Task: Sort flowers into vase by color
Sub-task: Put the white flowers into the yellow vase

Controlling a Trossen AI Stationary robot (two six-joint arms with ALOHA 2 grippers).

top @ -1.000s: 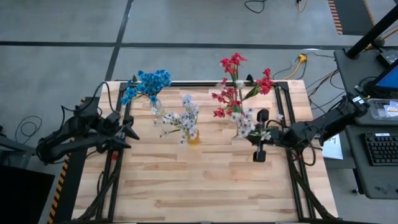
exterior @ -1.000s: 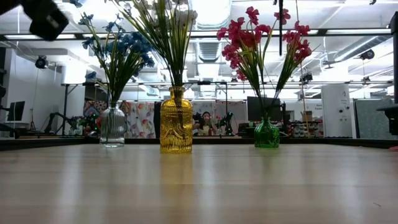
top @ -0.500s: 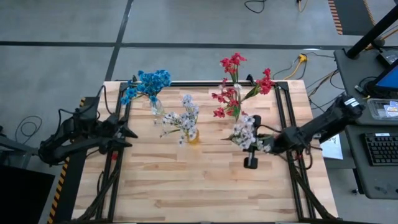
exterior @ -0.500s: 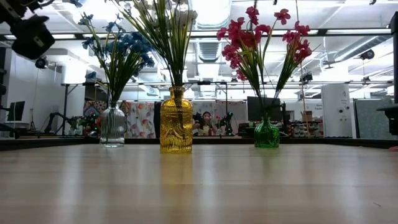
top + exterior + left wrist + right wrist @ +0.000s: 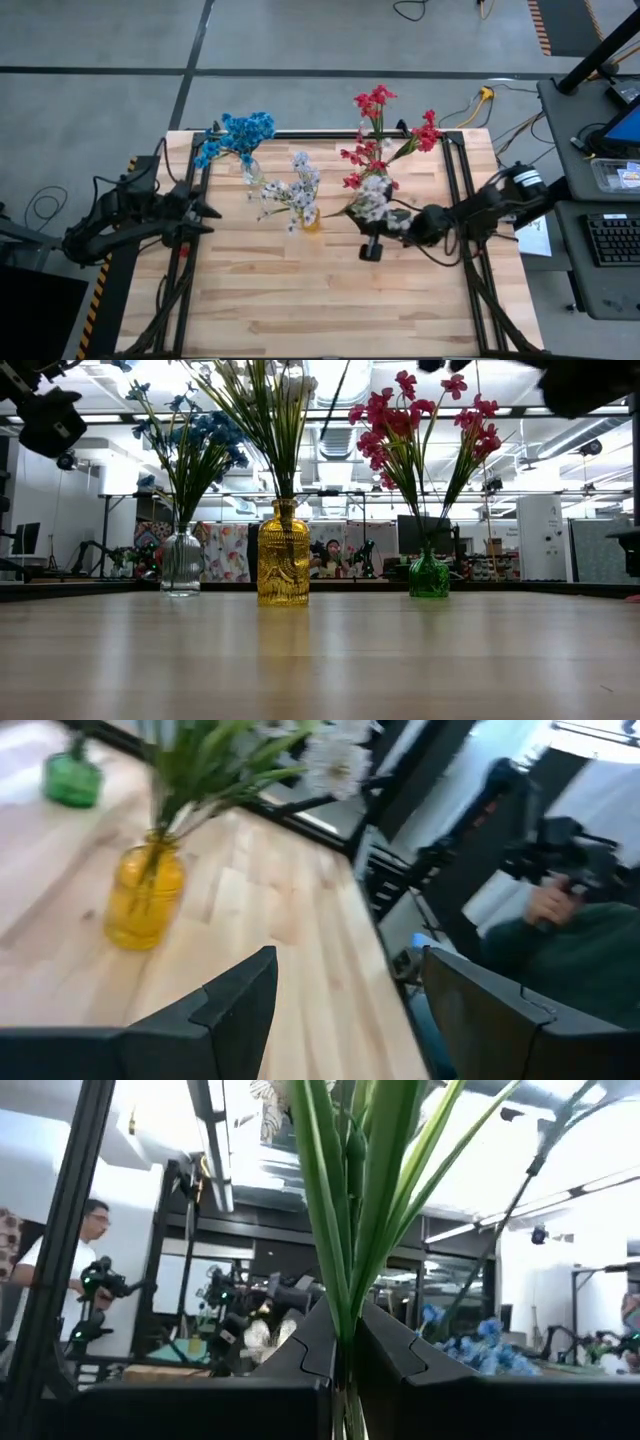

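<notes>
Three vases stand in a row on the wooden table [image 5: 330,300]: a clear one [image 5: 181,560] with blue flowers [image 5: 240,132], a yellow one [image 5: 284,555] with white flowers [image 5: 295,190], and a green one [image 5: 429,575] with red flowers [image 5: 378,125]. My right gripper [image 5: 387,222] hangs between the yellow and green vases, shut on a white-blossomed sprig [image 5: 372,198]. My left gripper [image 5: 207,212] waits open at the table's left edge, holding nothing. My right gripper pinches the sprig's bundle of green stems [image 5: 345,1342] between its two fingers [image 5: 320,1348], low on the sprig. The fingers come from the table's right, slanting upward. The sprig is lifted clear of the table, and its stems and leaves rise above the fingers to the white blossoms.
The black frame rails [image 5: 455,190] run along both table sides. The near half of the table is bare wood. A person [image 5: 560,920] sits beyond the table's edge in the left wrist view, and another [image 5: 60,1280] stands in the room behind.
My right gripper has carried the white sprig toward the table's left, from beside the green vase toward the yellow one, tipping its fingers upward; it has stayed shut. My left gripper has sunk a little.
</notes>
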